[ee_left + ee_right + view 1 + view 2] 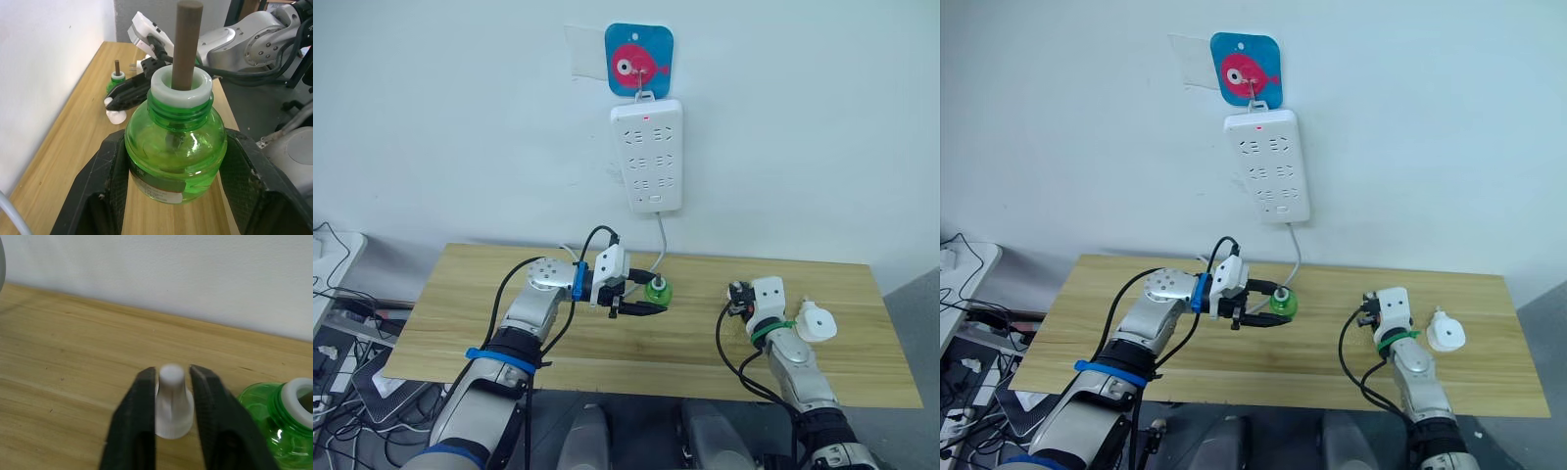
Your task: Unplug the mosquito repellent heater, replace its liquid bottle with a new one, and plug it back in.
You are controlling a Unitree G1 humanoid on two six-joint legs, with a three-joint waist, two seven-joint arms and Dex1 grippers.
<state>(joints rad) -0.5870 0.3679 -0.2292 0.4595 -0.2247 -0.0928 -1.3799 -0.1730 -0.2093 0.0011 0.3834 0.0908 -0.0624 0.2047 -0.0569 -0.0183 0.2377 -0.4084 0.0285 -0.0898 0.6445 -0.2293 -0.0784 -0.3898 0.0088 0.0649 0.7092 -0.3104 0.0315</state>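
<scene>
Held upright above the counter (489,333) between the left tool's (646,300) fingers, green bottle (658,290); heater (815,323) far right, beside the right tool (172,404), opening around a white cap (171,401).

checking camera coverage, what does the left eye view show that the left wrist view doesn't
Left eye view: the white power strip hanging on the wall under a fish sticker. Left wrist view: the brown wick standing in the bottle's neck, and a white cap farther off. Both: the left gripper shut on the green bottle, and the wooden table.
</scene>
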